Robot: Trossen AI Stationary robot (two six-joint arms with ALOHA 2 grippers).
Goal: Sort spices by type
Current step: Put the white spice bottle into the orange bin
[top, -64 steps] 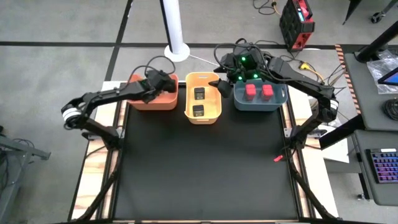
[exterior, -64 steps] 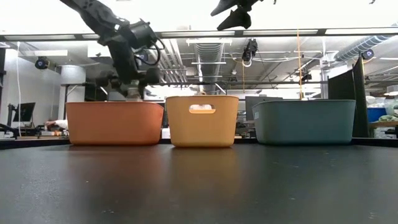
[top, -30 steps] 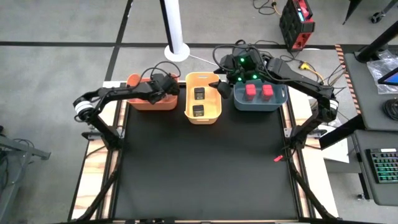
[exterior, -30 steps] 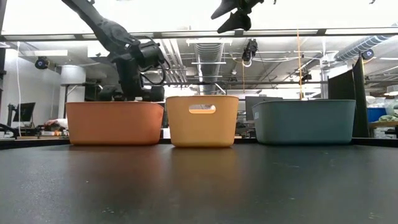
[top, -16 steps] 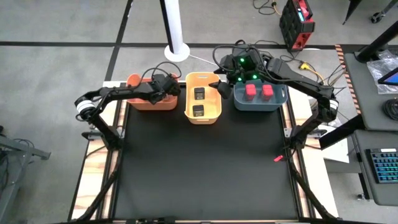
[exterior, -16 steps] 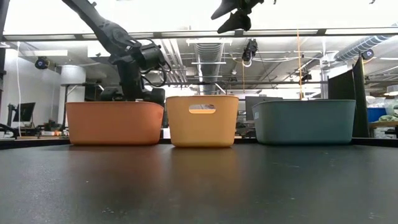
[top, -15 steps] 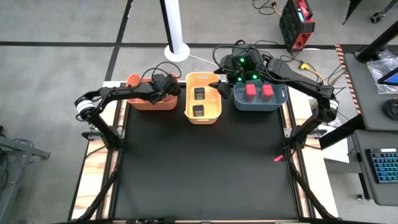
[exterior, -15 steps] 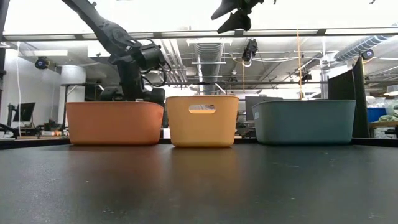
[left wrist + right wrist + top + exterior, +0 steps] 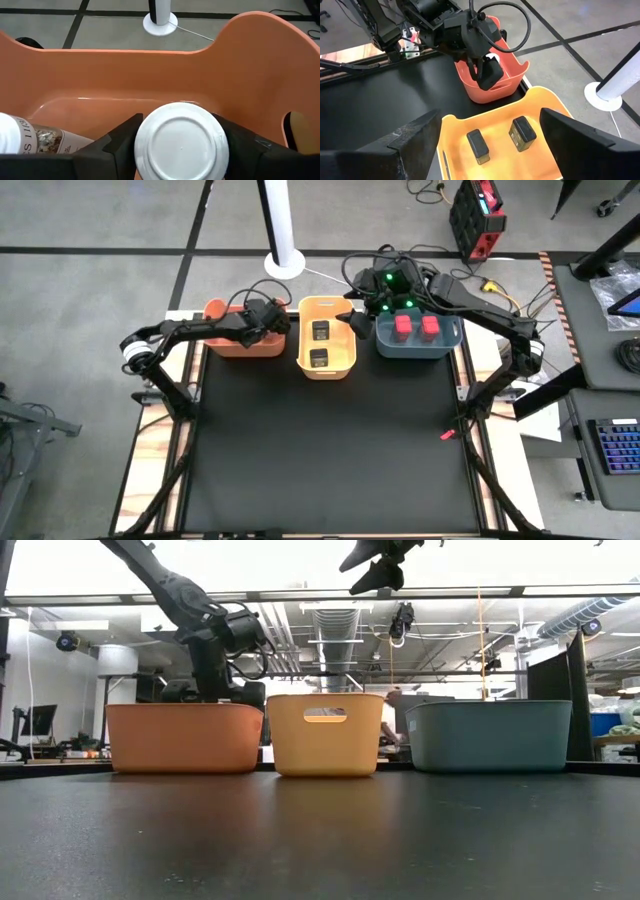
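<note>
A: Since nothing is left out on the black desk (image 9: 320, 450), what remains of the sort?

B: Only the release, I judge. Across the upper middle of the high view stand three plastic bins: the terracotta-orange bin (image 9: 222, 343) at left, the yellow bin (image 9: 340, 366) in the middle with two black boxy spice containers (image 9: 320, 331), and the grey-blue bin (image 9: 445, 346) at right with two red boxy spice containers (image 9: 403, 328).

A: And the claws?

B: The left claw (image 9: 180, 150) is down inside the orange bin, fingers parting around a clear white-capped spice jar (image 9: 181, 142). Its twin, a second clear jar (image 9: 35, 140), lies on its side at the wrist view's lower left.

A: How to finish well?

B: The jar is already down, beside its twin, so finish parting the fingers and rise straight. The right claw (image 9: 490, 140) waits spread wide and empty above the yellow bin.
</note>
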